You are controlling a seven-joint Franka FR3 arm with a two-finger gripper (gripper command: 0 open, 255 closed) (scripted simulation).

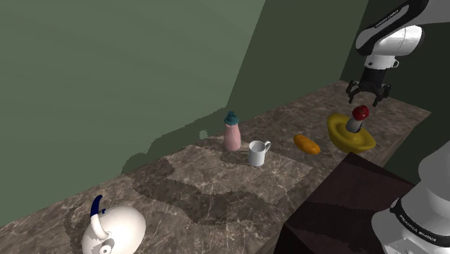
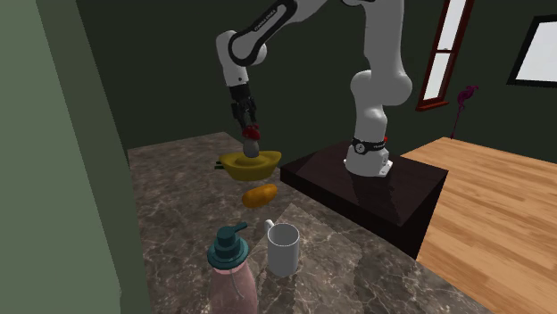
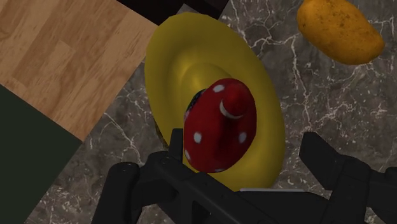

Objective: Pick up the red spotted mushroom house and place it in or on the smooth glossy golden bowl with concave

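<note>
Spread wide, the hand (image 3: 243,141) hangs just above the red spotted mushroom house (image 3: 219,127), standing inside the yellow bowl (image 3: 170,70); placing looks done, only pulling away remains.

Kettle (image 1: 112,231), pink bottle (image 1: 231,134), mug (image 1: 257,153) and orange fruit (image 1: 307,144) line the counter (image 1: 216,189).

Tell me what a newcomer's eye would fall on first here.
The red, white-spotted mushroom house stands in the glossy yellow bowl on the marble counter, near the robot's stand. The black gripper hangs just above it, fingers apart. An orange fruit lies right beside the bowl.
</note>
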